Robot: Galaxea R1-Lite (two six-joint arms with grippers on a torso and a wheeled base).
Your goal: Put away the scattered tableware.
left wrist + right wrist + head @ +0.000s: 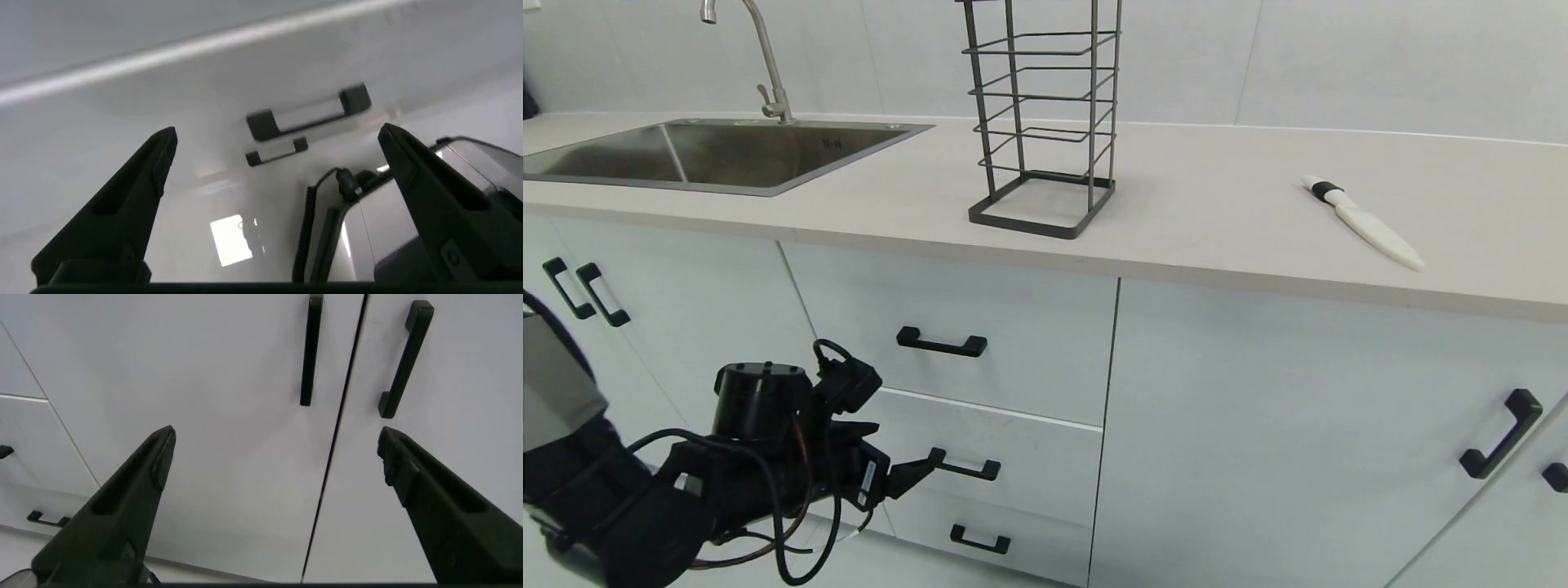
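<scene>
A white knife [1364,222] with a black band lies flat on the counter [1217,204] at the right. A tall black wire rack [1045,122] stands empty at the counter's middle. My left gripper [927,467] hangs low in front of the drawers, pointing at the middle drawer's black handle [970,469]. In the left wrist view this gripper [278,135] is open, holding nothing, with two drawer handles [310,121] ahead of it. My right gripper [276,437] is open and empty too, facing white cabinet doors with two upright black handles [309,351].
A steel sink [719,151] with a curved faucet [760,57] is set into the counter's left end. Below the counter are three stacked drawers, the top one with its handle [941,342], and cabinet doors on either side. A tiled wall backs the counter.
</scene>
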